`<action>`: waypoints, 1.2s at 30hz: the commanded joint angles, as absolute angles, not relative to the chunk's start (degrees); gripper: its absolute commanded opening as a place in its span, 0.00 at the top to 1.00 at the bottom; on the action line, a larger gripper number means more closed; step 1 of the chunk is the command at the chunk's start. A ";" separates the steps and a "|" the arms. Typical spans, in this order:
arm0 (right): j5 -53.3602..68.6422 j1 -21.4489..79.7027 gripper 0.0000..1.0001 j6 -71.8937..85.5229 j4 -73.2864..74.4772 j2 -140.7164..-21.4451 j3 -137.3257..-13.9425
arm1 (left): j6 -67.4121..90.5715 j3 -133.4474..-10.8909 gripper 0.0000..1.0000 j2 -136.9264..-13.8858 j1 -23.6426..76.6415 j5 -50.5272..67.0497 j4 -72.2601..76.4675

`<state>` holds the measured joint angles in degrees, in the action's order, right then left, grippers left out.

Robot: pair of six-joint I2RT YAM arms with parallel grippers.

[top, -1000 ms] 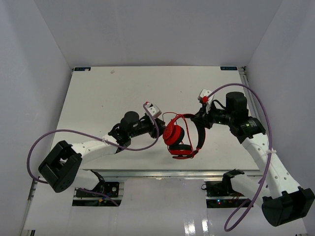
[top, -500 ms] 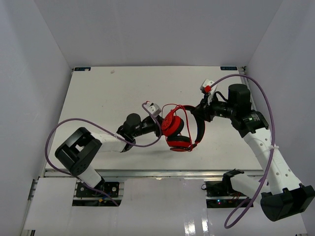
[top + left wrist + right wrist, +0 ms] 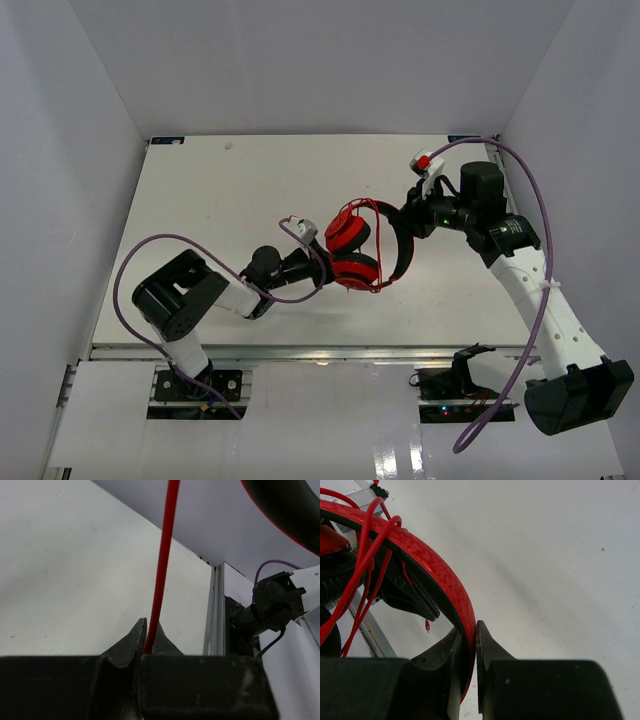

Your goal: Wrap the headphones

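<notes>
Nearest to me, at the front edge of the tabletop [image 3: 200, 190], the left arm reached in toward the headphones [image 3: 352, 240] from their near-left side, a purple robot cable [image 3: 130, 262] looping over it. The left gripper [image 3: 320, 262] sat just beside the lower earcup [image 3: 357, 268]. In its wrist view the fingers [image 3: 131, 642] were pinched almost together on the thin red cable [image 3: 165, 555], which ran straight up out of the narrow gap between the tips.

The headphones sat near the middle of the tabletop, between the two grippers. The two red earcups were stacked one above the other as seen from above, and loops of the cable lay draped over the upper earcup [image 3: 345, 235]. I could not tell whether the lower earcup rested on the tabletop.

On the far-right side of the headphones, the right gripper [image 3: 405, 225] had its fingers [image 3: 487, 647] closed tightly on the headband [image 3: 435, 565], one on each face of the red-edged band. Several strands of cable crossed the band just beyond that grip. Behind the headphones, the pale tabletop ran back to the wall.
</notes>
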<state>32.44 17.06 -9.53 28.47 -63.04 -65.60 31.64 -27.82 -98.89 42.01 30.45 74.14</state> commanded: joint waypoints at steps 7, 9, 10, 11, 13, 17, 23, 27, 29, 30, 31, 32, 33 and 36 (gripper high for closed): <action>21.39 16.79 0.92 7.20 15.46 -68.03 -62.33 | 38.81 -26.53 1.00 -105.92 45.20 25.33 91.45; 19.06 16.79 0.92 8.77 14.05 -68.88 -62.00 | 38.58 -26.00 1.00 -106.31 45.76 23.79 92.44; 17.44 16.79 0.92 9.43 13.68 -69.39 -61.86 | 38.50 -25.42 1.00 -106.38 46.05 23.02 92.88; 15.76 16.79 0.92 10.13 13.36 -69.95 -61.69 | 38.47 -24.79 1.00 -106.43 46.31 22.23 93.30; 14.11 16.79 0.92 11.42 12.98 -71.02 -61.61 | 38.41 -24.02 1.00 -106.32 46.58 20.67 93.95; 11.99 16.60 0.92 13.38 12.46 -73.95 -61.07 | 38.31 -22.21 1.00 -105.71 46.59 18.70 94.65; 8.36 16.17 0.92 14.68 10.64 -77.49 -60.29 | 37.53 -21.44 1.00 -103.98 46.67 17.40 91.35; 4.91 16.39 0.92 15.36 9.44 -80.32 -60.92 | 36.30 -23.30 0.97 -102.27 46.64 18.03 84.76; 3.89 16.57 0.92 15.24 8.86 -81.47 -61.49 | 35.61 -24.54 0.96 -101.23 46.67 18.42 80.10; 3.05 16.70 0.92 15.03 8.32 -82.55 -61.84 | 34.87 -25.34 0.95 -100.61 46.64 18.69 76.95; 2.15 16.87 0.92 15.03 7.93 -83.46 -62.13 | 34.30 -26.24 0.94 -100.21 46.58 18.97 74.46; 1.74 17.09 0.92 14.87 7.48 -84.41 -62.41 | 33.90 -27.08 0.93 -100.04 46.58 19.36 72.54; 1.25 17.29 0.92 14.79 7.05 -85.54 -62.68 | 33.54 -28.06 0.92 -99.95 46.56 19.78 70.77; 0.33 17.69 0.92 15.16 5.85 -88.71 -63.69 | 33.16 -30.49 0.90 -100.56 46.49 20.93 66.60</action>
